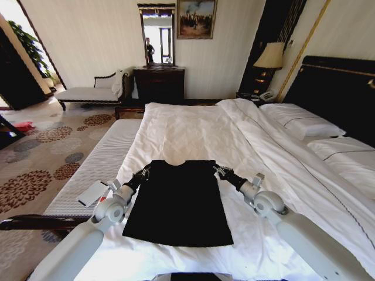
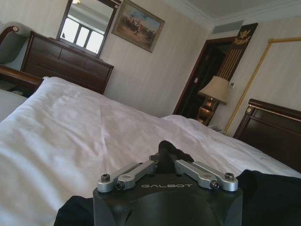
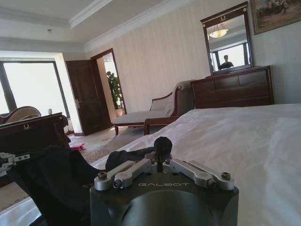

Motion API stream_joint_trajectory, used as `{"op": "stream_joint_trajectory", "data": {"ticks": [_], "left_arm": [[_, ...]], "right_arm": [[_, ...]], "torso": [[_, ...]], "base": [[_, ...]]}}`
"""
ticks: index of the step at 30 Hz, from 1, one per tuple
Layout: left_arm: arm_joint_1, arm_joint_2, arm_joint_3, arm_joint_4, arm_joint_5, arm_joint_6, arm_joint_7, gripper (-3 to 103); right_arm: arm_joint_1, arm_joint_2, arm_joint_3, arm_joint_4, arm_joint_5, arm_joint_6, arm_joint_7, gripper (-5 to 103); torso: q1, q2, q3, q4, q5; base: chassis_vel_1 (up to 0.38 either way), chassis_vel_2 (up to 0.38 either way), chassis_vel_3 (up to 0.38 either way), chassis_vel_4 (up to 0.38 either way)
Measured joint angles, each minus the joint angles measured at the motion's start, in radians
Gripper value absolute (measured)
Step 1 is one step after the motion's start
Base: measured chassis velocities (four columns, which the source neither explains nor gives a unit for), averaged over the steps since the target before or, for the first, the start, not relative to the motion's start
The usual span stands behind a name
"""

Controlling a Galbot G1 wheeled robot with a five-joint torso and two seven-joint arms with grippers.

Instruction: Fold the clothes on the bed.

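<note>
The clothes, a black T-shirt point(image 1: 179, 202), lie with the hem end on the white bed point(image 1: 193, 132), collar end away from me and held up by both grippers. My left gripper point(image 1: 145, 171) is at the shirt's far left corner and my right gripper point(image 1: 218, 170) at its far right corner. In the left wrist view the left gripper point(image 2: 165, 151) is shut, with black fabric point(image 2: 270, 197) bunched at its tips. The right wrist view shows the right gripper point(image 3: 162, 145) shut too, dark fabric point(image 3: 56, 179) rising beside it. The shirt's edge is lifted at both corners.
White pillows point(image 1: 304, 124) and a dark headboard point(image 1: 340, 93) are at the right. A grey padded bench point(image 1: 99, 164) runs along the bed's left side, with a white card point(image 1: 92, 193) on it. A dresser point(image 1: 159, 83), a chaise point(image 1: 88, 93) and a lamp point(image 1: 270, 57) stand by the far wall.
</note>
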State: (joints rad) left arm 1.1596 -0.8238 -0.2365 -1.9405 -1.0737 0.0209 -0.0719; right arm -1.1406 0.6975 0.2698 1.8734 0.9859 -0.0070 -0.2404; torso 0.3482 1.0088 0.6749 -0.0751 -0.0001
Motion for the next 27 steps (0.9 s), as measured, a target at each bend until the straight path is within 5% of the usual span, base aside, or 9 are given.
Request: {"op": "stream_joint_trajectory", "data": {"ticks": [16,27], "left_arm": [[0.284,0.002,-0.141,-0.098,0.073,-0.035,0.033,1],[0.361,-0.007,-0.155,-0.140,0.106,-0.046,0.036,1]], "right_arm": [[-0.340,0.081,0.189,0.172,-0.114,0.019,-0.013,0],[-0.500,0.150,0.244,0.221,-0.210,0.047,-0.042,0]], "torso": [[0.000,0.000,0.000,0.0000,0.0002],[0.000,0.000,0.000,-0.0003,0.0000]], "base": [[0.000,0.000,0.000,0.000],[0.000,0.000,0.000,0.000]]}}
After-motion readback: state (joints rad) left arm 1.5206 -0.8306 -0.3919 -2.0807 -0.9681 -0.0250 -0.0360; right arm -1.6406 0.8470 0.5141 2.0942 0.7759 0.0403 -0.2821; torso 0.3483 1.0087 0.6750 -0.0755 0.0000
